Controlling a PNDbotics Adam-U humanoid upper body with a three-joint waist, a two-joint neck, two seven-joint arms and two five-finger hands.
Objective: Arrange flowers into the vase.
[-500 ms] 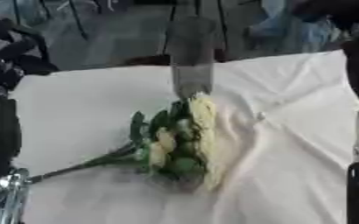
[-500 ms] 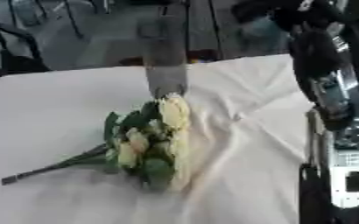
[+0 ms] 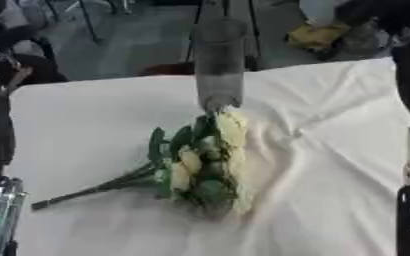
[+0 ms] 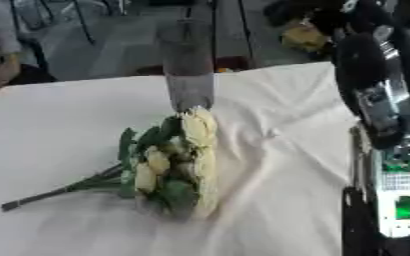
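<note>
Just in front of the vase (image 3: 219, 65), bouquet (image 3: 204, 162) lies flat on the white surface (image 3: 331, 150), blooms touching vase base, stems trailing toward robot's left arm side; neither hand's fingers visible, state unknown.

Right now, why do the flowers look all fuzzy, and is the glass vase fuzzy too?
In the left eye view the bouquet is smeared, its petals and leaves running together; the vase is soft-edged too, looking grey. In the right eye view the same blur covers everything, and the white tablecloth looks evenly lit, with soft shadows in its folds.
</note>
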